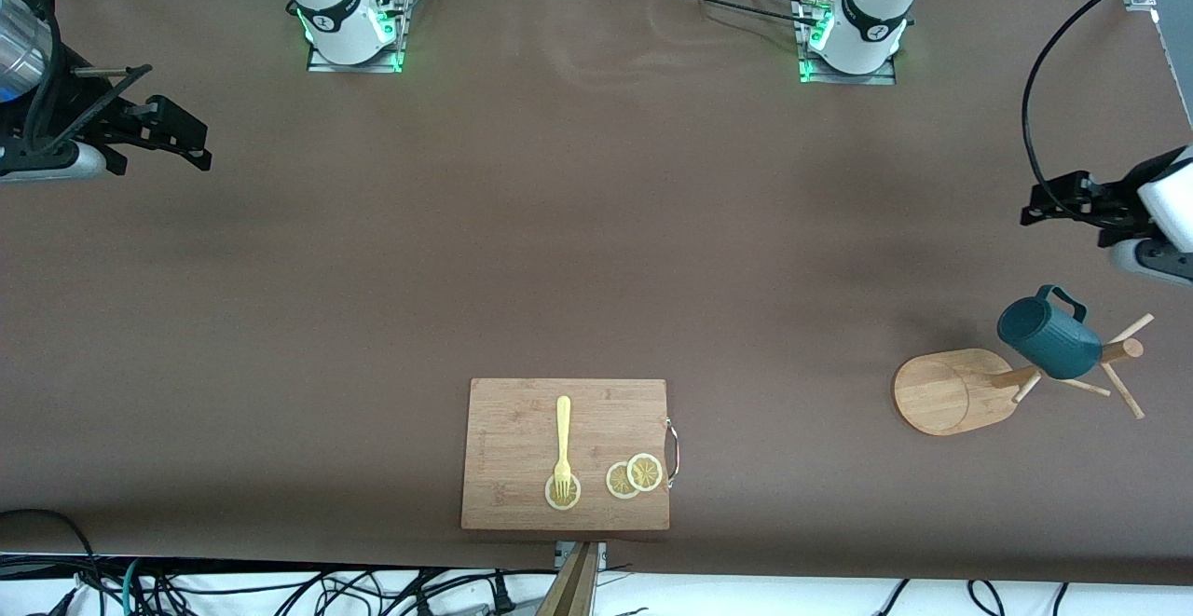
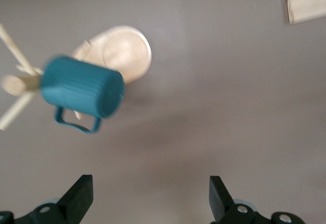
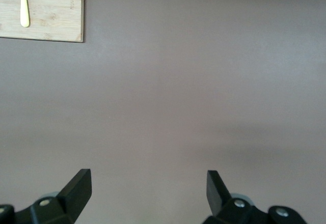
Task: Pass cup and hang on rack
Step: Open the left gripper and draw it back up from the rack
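Observation:
The dark teal cup (image 1: 1049, 333) hangs on the wooden rack (image 1: 960, 390) at the left arm's end of the table, its handle up. In the left wrist view the cup (image 2: 81, 92) sits on a peg over the rack's oval base (image 2: 125, 51). My left gripper (image 1: 1058, 203) is open and empty, up in the air beside the rack and apart from the cup; its fingers (image 2: 81, 193) frame bare table. My right gripper (image 1: 177, 136) is open and empty, over the table's edge at the right arm's end, and that arm waits.
A rectangular wooden cutting board (image 1: 522, 495) lies near the front edge at the middle, with a yellow fork (image 1: 563, 444) and lemon slices (image 1: 634, 476) on it. Its corner shows in the right wrist view (image 3: 51, 15). A black cable (image 1: 1053, 66) loops above the left gripper.

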You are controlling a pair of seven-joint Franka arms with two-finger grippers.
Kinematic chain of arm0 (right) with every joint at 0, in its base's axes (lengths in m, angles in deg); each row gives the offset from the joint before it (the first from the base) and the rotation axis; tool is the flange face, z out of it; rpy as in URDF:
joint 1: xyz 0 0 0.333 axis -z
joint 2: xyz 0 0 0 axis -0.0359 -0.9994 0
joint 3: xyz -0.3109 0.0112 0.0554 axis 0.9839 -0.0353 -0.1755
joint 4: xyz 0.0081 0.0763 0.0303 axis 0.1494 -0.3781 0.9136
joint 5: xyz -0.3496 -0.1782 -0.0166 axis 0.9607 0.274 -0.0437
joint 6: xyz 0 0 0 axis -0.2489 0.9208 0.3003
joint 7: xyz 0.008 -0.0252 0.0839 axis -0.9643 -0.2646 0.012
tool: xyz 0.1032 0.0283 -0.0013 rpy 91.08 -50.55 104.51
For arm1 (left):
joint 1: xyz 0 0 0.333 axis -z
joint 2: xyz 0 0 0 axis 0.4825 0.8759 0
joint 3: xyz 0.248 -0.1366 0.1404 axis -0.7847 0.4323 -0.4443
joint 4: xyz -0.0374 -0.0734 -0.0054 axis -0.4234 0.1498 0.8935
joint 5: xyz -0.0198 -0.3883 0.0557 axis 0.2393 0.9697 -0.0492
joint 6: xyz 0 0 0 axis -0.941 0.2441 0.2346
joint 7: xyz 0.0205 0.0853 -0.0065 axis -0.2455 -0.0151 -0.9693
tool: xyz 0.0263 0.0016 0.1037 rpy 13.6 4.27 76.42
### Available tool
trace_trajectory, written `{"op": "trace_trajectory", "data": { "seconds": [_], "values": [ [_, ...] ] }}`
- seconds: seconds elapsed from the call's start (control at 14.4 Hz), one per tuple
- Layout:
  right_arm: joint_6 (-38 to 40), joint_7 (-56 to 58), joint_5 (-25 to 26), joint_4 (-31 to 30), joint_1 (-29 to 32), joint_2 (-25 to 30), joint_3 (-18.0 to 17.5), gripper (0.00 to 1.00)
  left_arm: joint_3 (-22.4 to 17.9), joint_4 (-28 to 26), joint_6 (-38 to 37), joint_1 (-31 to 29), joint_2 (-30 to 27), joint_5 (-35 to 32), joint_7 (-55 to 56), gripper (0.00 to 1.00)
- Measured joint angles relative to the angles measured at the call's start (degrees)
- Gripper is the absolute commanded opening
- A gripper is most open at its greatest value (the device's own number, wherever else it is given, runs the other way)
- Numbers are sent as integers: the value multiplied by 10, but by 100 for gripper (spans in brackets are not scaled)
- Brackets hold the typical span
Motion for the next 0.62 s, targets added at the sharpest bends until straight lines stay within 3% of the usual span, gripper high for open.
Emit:
{"op": "trace_trajectory", "data": {
  "seconds": [0.35, 0.62],
  "values": [
    [0, 0, 0, 0, 0, 0, 0, 100, 7, 7, -37, 10, -22, -28, 8, 100],
    [0, 0, 0, 0, 0, 0, 0, 100, 10, 30, -81, 23, -24, -29, 106, 100]
  ]
}}
